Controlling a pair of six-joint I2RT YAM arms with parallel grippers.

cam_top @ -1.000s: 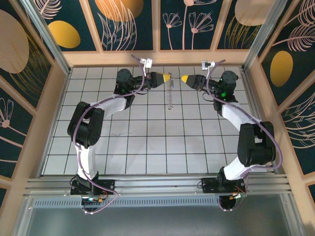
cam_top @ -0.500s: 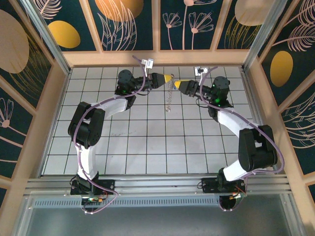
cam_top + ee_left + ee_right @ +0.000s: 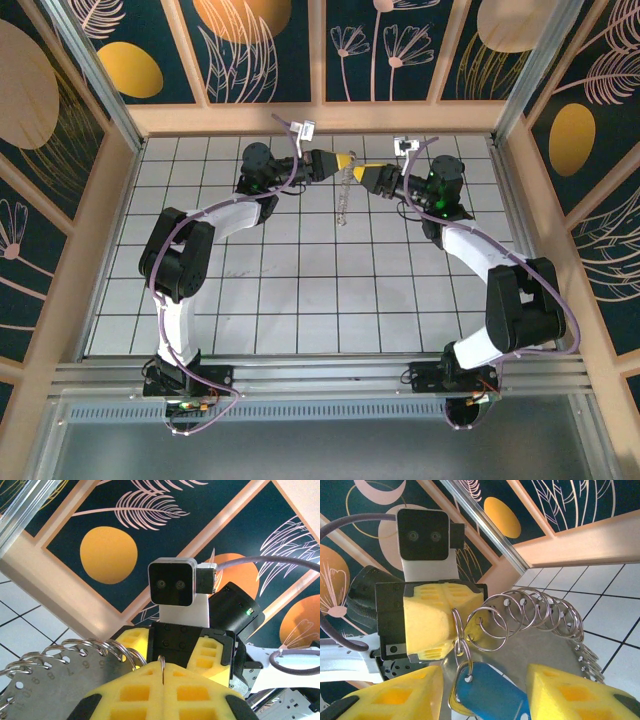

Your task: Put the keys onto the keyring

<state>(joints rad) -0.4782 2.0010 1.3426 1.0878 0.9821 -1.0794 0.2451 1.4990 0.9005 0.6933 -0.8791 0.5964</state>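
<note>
Above the tiled worktop (image 3: 300, 290) the left hand (image 3: 343, 160) clenches a loop of the keyring (image 3: 530, 611) to steady it, while the right hand (image 3: 362, 173), fingers parted, flanks the blue key (image 3: 487, 692) apparently hanging there

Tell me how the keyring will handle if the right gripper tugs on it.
Probably floppy: the keyring hangs limp from the left gripper, pinched by one thin loop. Its many separate wire loops would likely swing and slide rather than hold shape. The grey metal plate among them suggests some weight, so expect sway.
</note>
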